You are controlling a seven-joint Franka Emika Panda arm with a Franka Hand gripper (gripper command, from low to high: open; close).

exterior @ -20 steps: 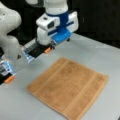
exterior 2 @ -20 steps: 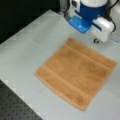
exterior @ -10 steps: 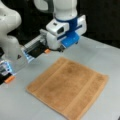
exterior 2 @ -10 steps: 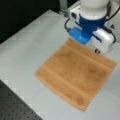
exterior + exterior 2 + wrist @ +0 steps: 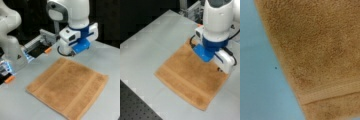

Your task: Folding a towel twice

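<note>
Table (image 5: 110, 60) of pale grey fills both front views, and I see the towel (image 5: 68, 86) lying flat and open on it, one layer, with no fold made so far. I count a woven band near two opposite edges. In a front view the towel (image 5: 187, 75) lies like a diamond, one corner toward the bottom of the view.

My arm (image 5: 71, 18) stands over the far side of the towel, with its white and blue wrist well above the cloth edge. In a front view the gripper (image 5: 220, 68) is well above the towel near its right corner, but its fingers are hidden under the body, so I cannot tell if they are apart or together. Nothing hangs from it.

The wrist view shows the towel (image 5: 320, 50) close, with one edge running slantwise, a band near the bottom, and bare table (image 5: 260, 82) on the left.

A second white arm base (image 5: 10, 37) stands at a front view's left, beside a grey device (image 5: 41, 45) with an orange tab.
</note>
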